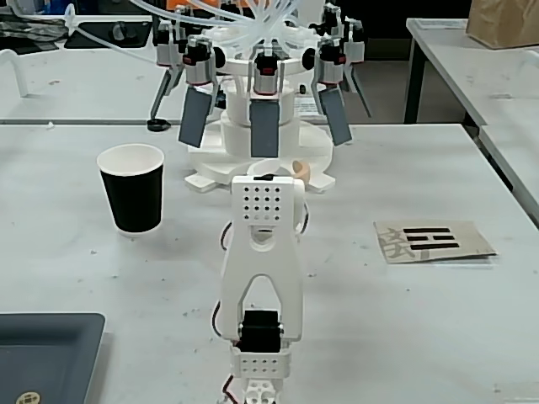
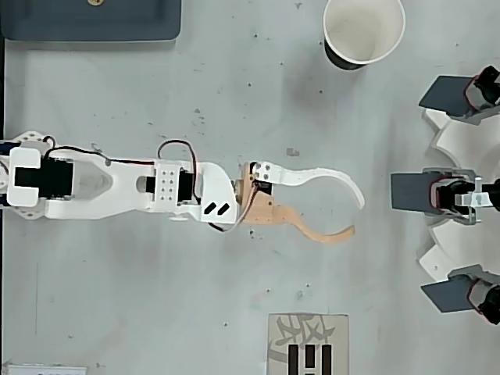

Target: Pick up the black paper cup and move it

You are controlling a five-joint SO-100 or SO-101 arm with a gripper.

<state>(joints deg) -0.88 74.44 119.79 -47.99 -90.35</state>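
Matte black outside, white inside, white rolled rim: black paper cup [image 1: 131,188], upright on the pale grey table [image 1: 404,328], at the left in the fixed view; top edge, right of centre, in the overhead view [image 2: 364,30]. Well apart from the gripper [image 2: 357,216], nothing touching it.

White printed arm [image 2: 117,186], stretched along the table's middle, pointing rightward in the overhead view. One white finger [image 2: 328,176], one tan finger [image 2: 312,227], both curved, tips spread wide, nothing between them. Mostly hidden behind the arm in the fixed view; only a tan tip [image 1: 301,171] visible.

White multi-armed fixture [image 1: 261,109] with dark grey paddles and clear tubing, beyond the gripper, at the far side of the table.

Tan card with black bars [image 1: 431,241], flat on the table, right of the arm in the fixed view.

Dark grey tray [image 1: 46,353], lower left corner in the fixed view.
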